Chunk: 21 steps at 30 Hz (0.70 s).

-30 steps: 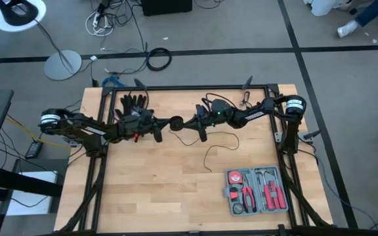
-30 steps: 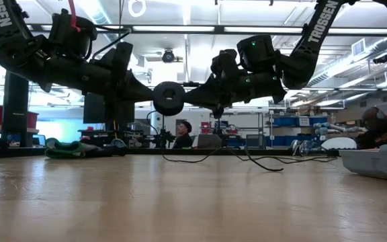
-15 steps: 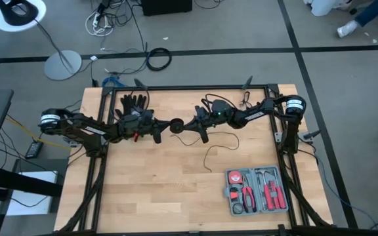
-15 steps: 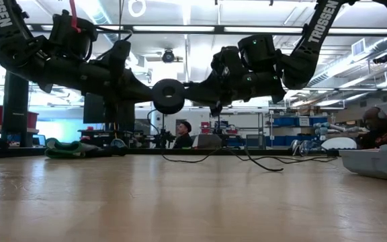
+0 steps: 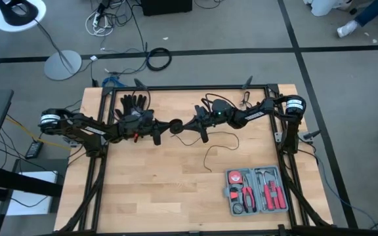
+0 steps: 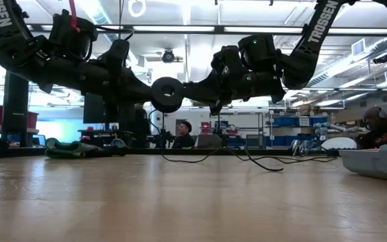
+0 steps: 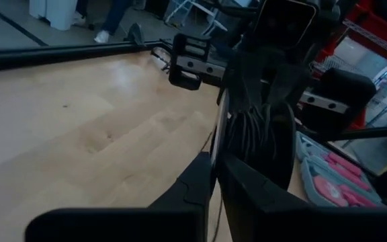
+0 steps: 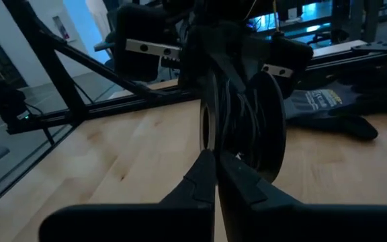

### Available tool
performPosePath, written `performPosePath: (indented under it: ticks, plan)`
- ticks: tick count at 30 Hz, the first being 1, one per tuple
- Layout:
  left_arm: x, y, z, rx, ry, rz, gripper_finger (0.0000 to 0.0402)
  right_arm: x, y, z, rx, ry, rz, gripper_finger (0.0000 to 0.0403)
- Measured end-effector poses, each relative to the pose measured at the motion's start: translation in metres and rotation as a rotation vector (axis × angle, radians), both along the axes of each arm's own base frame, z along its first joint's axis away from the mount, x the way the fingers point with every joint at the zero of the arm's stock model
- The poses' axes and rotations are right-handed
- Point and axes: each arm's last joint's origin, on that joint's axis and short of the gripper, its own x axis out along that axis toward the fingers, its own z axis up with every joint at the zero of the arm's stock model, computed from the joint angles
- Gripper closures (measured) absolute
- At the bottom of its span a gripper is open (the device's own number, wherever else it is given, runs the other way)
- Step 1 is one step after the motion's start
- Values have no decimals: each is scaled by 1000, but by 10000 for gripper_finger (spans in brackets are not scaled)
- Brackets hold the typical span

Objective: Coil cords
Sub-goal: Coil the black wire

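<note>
The cord's small round black disc (image 5: pixel 174 124) (image 6: pixel 168 94) hangs on edge above the middle of the table, with turns of thin black wire (image 7: pixel 250 134) wound on it. My left gripper (image 5: pixel 165 128) (image 7: pixel 215 168) reaches it from the left. My right gripper (image 5: pixel 184 126) (image 8: pixel 217 168) reaches it from the right. Both are shut on it. The rest of the wire (image 5: pixel 218 145) trails slack from the disc and lies on the table right of centre. My left gripper pinches the disc's thin rim (image 7: pixel 219 134) between its two fingers. The fingers lie about level and come from the table's left. The disc stands on edge, lifted clear of the table. My right gripper pinches the disc's rim (image 8: pixel 210 128) between its two fingers on the opposite side. Its fingers are about level and come from the table's right. The disc hangs clear of the table, and the loose wire drops slack to the wood.
A black glove (image 5: pixel 134 103) lies at the far left of the table, behind my left arm. An open grey tool case (image 5: pixel 256 191) with red-handled tools sits at the near right. Bare wood lies in front of both arms.
The disc has turned a little between the two grippers and shows less of its round face from above. In the low view it sits slightly higher. Both arms have stayed in place.
</note>
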Motion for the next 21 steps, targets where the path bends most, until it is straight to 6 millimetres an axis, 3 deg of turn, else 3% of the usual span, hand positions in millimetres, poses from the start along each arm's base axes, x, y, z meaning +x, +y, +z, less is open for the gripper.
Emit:
performPosePath:
  ticks: [7,12,21]
  plan:
    - [0,2,0,37,7,62,396,0,-2,0,-1,1,-19,377]
    - [-1,4,1,54,12,143,399,-4,-15,-2,33,38,-54,357]
    - [-3,6,-4,61,73,218,401,-24,-25,9,61,217,-64,361]
